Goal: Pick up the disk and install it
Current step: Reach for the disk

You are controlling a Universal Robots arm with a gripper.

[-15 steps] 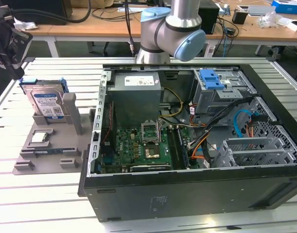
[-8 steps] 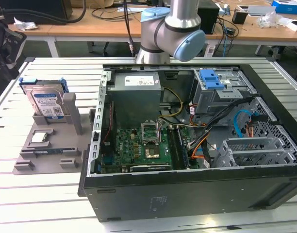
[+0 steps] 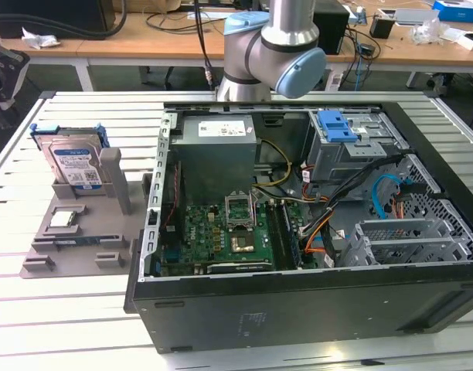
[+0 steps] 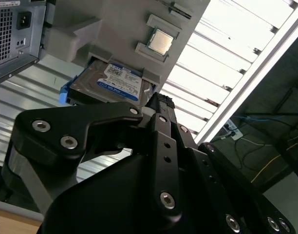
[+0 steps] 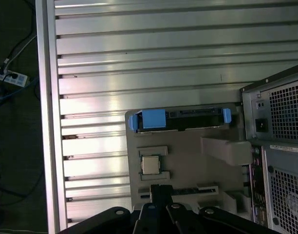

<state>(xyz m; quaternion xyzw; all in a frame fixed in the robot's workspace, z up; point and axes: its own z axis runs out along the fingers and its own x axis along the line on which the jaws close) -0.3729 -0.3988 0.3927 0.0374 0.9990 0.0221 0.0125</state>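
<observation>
At the exterior view's left, the disk (image 3: pixel 73 164) leans in a grey holder (image 3: pixel 97 224) on the desk (image 3: pixel 66 325), beside the open computer case (image 3: pixel 298 309). It looks stiff, weighty and shock-sensitive; I'd grip its blue carrier edges. The hand (image 5: pixel 160 187), clenched empty, hovers apart.

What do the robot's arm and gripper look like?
The arm is a silver-grey metal tube with rounded joints capped in light blue. The gripper, in the second wrist view, is matte black, built of flat linked bars fastened with round silver screws.
</observation>
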